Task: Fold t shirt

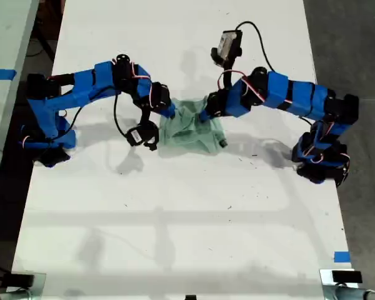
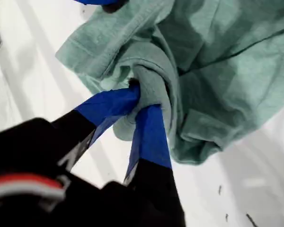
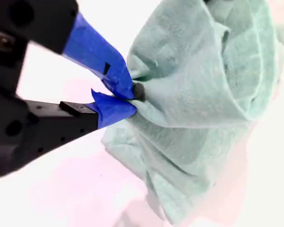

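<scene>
The pale mint-green t shirt (image 1: 190,130) is held crumpled above the middle of the white table. Two blue arms reach in from the exterior view's left and right, and their gripper tips (image 1: 172,113) (image 1: 204,115) meet the shirt's far edge close together. I cannot tell from the wrist views which arm is which. My first gripper (image 2: 141,101) is shut on a bunched fold of the t shirt (image 2: 213,90). My second gripper (image 3: 128,100) is shut, pinching an edge of the t shirt (image 3: 199,104). The shirt hangs in loose folds past both sets of jaws.
The white table (image 1: 175,212) runs well past the shirt toward the near edge. The arm bases (image 1: 47,128) (image 1: 322,156) stand at the table's sides in the exterior view. A cabled camera (image 1: 227,45) juts above the arm on that view's right. Blue tape (image 1: 341,257) marks the near corner on that view's right.
</scene>
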Tool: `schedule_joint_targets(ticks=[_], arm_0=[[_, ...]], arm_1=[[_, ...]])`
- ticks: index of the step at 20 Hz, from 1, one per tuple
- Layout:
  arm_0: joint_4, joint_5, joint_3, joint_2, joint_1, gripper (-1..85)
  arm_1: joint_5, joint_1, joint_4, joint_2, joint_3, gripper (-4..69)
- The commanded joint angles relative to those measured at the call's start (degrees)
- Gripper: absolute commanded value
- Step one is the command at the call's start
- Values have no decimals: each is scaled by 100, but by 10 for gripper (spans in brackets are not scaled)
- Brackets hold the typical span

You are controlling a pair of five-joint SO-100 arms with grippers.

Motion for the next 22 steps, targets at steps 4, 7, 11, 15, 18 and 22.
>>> schedule_joint_targets(ticks=[4, 7, 11, 15, 18, 22], arm_0=[[18, 571, -26, -44, -1134, -3], [-44, 861, -220, -519, -1652, 47], [-167, 1389, -633, -1125, -2312, 126], [-202, 1784, -940, -1969, -2663, 150], [-185, 1793, -976, -1969, -2646, 149], [44, 1793, -967, -1310, -2681, 141]], arm_1=[[-1028, 1257, -1459, 510, 1020, 8], [-1591, 1898, -2101, 563, 1415, 8], [-1890, 2628, -2575, 571, 1828, 113], [-2241, 2900, -2786, 281, 1942, 400], [-2399, 3015, -2751, -18, 1907, 451], [-1934, 3542, -1652, -589, 1468, 443]])
